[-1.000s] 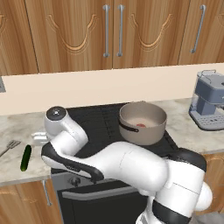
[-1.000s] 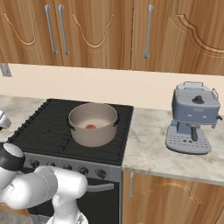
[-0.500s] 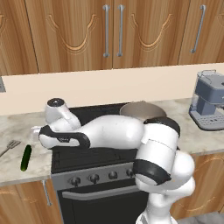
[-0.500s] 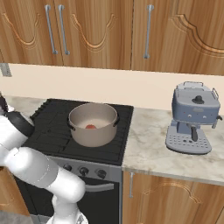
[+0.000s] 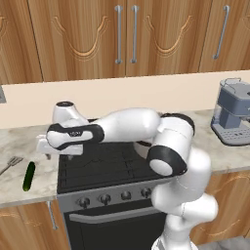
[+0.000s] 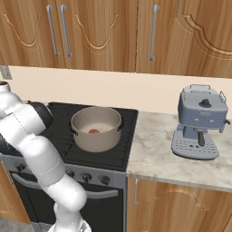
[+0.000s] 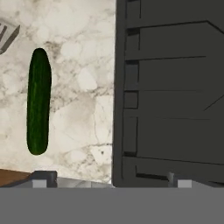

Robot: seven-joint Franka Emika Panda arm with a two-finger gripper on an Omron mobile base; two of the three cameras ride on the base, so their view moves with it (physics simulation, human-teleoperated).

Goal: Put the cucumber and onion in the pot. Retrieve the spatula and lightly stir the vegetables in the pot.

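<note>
Hand view placed the cucumber (image 7: 38,101) at the left of the frame, lying lengthwise on the marble counter (image 7: 83,87), well clear of the black stove edge (image 7: 120,87) that ran down the middle. The gripper (image 7: 109,179) sat at the bottom edge with its two tips spread wide and nothing between them, straddling the line where counter met stove and offset to the right of the cucumber. A grey slotted corner of the spatula (image 7: 8,34) showed at the upper left. In the left base view the cucumber (image 5: 29,176) lay at centre left on the counter, near the spatula (image 5: 10,163); in the right base view the onion (image 6: 94,131) already rested inside the pot (image 6: 97,128) on the stove, left of centre. The likely risk was a descent from this offset: one finger could land on the stove's raised edge, or clip the cucumber's side. Smooth, glossy and rounded, it would probably roll across the polished stone or squirt out of a pinch taken off-centre.
</note>
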